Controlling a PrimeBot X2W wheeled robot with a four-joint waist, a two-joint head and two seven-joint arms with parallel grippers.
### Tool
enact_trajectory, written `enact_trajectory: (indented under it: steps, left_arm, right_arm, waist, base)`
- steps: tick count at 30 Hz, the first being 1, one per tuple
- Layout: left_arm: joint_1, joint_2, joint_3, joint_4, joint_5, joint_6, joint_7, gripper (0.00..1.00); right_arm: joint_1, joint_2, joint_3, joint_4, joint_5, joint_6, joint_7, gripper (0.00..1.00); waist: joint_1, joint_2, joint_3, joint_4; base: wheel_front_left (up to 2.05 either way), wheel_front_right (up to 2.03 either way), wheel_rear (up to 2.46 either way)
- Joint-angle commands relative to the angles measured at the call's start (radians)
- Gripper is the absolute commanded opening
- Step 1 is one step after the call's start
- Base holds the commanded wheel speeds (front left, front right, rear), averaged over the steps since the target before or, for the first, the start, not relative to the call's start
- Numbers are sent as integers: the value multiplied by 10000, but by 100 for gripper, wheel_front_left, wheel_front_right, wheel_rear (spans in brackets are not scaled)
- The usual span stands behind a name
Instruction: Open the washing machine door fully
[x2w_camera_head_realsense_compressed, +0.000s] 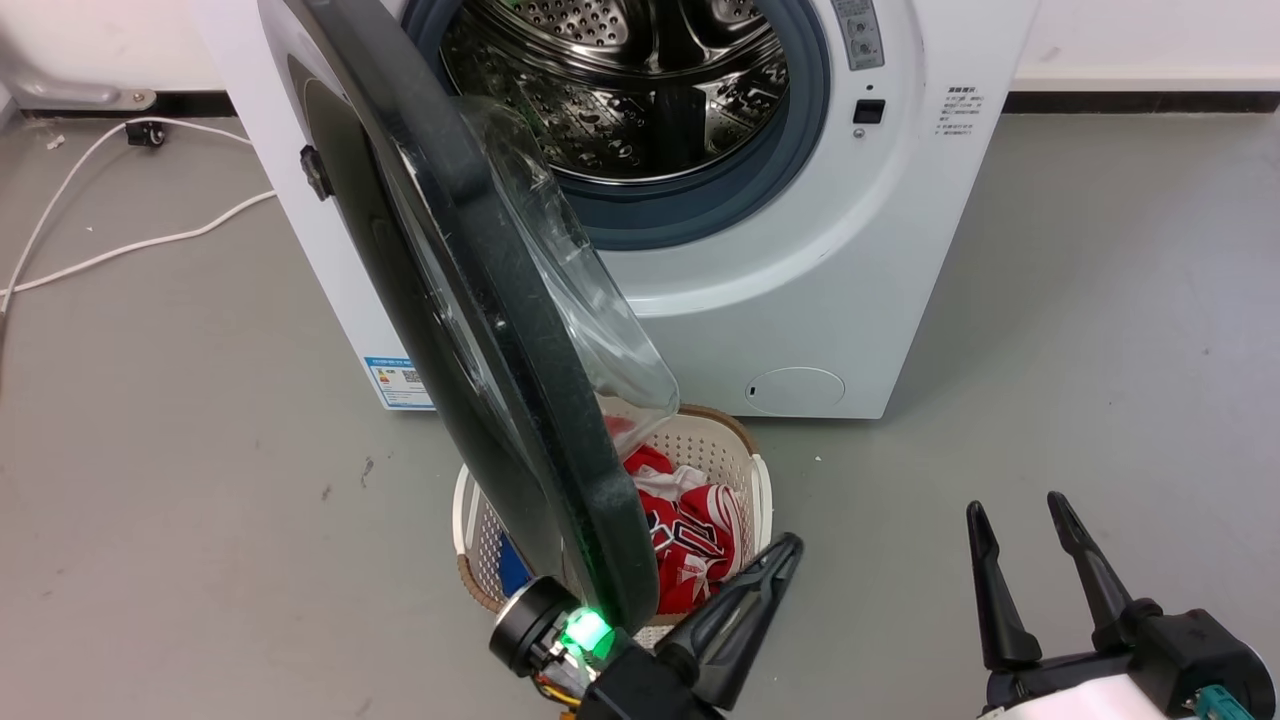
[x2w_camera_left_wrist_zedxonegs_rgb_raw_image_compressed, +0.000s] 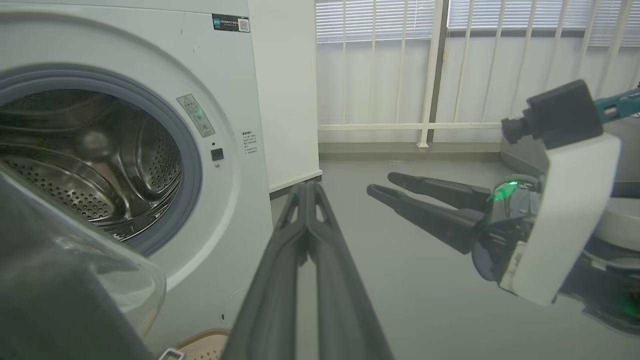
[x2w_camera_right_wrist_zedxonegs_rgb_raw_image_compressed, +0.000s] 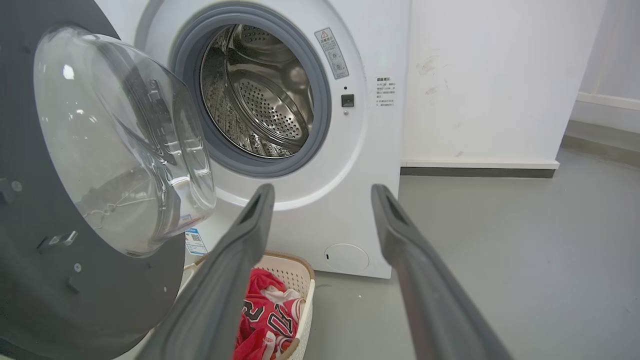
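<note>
Operator: Washing machine door (x2w_camera_head_realsense_compressed: 520, 340), where is it?
Observer: Partway open, standing out from the washing machine (x2w_camera_head_realsense_compressed: 800, 300), near the laundry basket (x2w_camera_head_realsense_compressed: 735, 450).
Operator: Hands?
Observer: Left hand (x2w_camera_head_realsense_compressed: 782, 555), fingers pressed together, sits just beside the door's lower rim; contact I cannot tell. Right hand (x2w_camera_head_realsense_compressed: 1017, 508) hangs well apart, fingers spread, empty.
Operator: Handling?
Observer: Stiff, hinged, probably heavy; I'd push the black rim, not the slick, fragile glass bowl (x2w_camera_head_realsense_compressed: 590, 300).
Operator: Containers?
Observer: Basket holds a red-and-white jersey (x2w_camera_head_realsense_compressed: 700, 540); the steel drum (x2w_camera_head_realsense_compressed: 620, 90) shows no laundry in its visible part.
</note>
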Motion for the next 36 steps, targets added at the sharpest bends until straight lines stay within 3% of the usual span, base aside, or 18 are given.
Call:
enact_trajectory:
  steps: [1, 16, 36]
  left_arm:
    - [41, -29, 138, 104, -2, -9, -24, 0]
    - [249, -60, 1522, 800, 77, 230, -22, 0]
    - [1045, 102, 2457, 747, 230, 353, 0, 0]
  right_arm:
    - [-125, 36, 11, 30, -33, -2, -21, 100]
    - [-64, 37, -24, 164, -65, -2, -21, 100]
    - [309, 35, 46, 316, 35, -2, -21, 100]
  waist:
    - [0, 0, 31, -15]
    - [0, 0, 17, 145]
    - [0, 0, -293, 1638]
  base:
    - [0, 0, 0]
    - [0, 0, 0]
    - [0, 0, 0]
